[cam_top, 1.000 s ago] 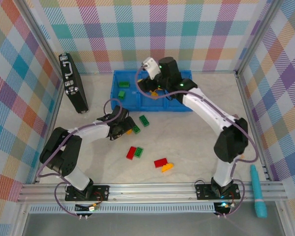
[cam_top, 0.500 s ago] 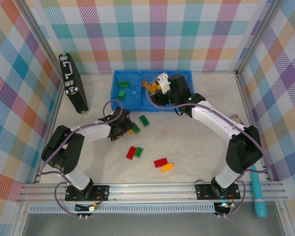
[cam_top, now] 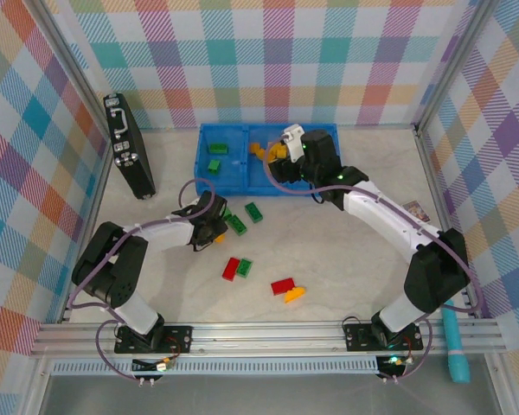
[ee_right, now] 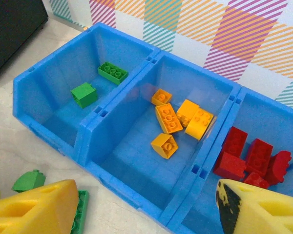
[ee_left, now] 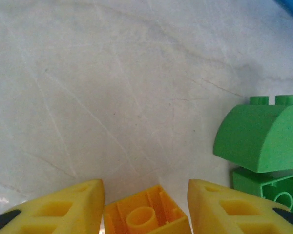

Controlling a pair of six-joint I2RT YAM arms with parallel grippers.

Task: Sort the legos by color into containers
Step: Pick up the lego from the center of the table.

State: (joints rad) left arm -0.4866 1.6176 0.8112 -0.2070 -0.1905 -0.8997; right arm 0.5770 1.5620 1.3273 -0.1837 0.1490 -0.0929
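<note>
The containers (cam_top: 209, 181) are three joined blue bins at the back. The left bin holds green legos (ee_right: 84, 94), the middle one orange legos (ee_right: 168, 118) and the right one red legos (ee_right: 249, 156). My left gripper (cam_top: 214, 232) is low on the table in front of the bins. In the left wrist view the left gripper (ee_left: 145, 184) is closing on an orange lego (ee_left: 146, 217), with two green legos (ee_left: 261, 136) just to its right. My right gripper (ee_right: 146, 195) hangs open and holds nothing over the front wall of the middle bin, and from above the right gripper (cam_top: 279, 158) sits over the bins.
Loose on the table lie green legos (cam_top: 254, 212), a red and green pair (cam_top: 237, 268), and a red lego (cam_top: 282, 285) beside a yellow one (cam_top: 295, 294). A black case (cam_top: 128, 147) leans at the left wall. A teal tool (cam_top: 455, 337) lies outside the frame.
The left jaws have closed in on the orange lego. The right gripper has drawn back from over the bins toward their front and right.
</note>
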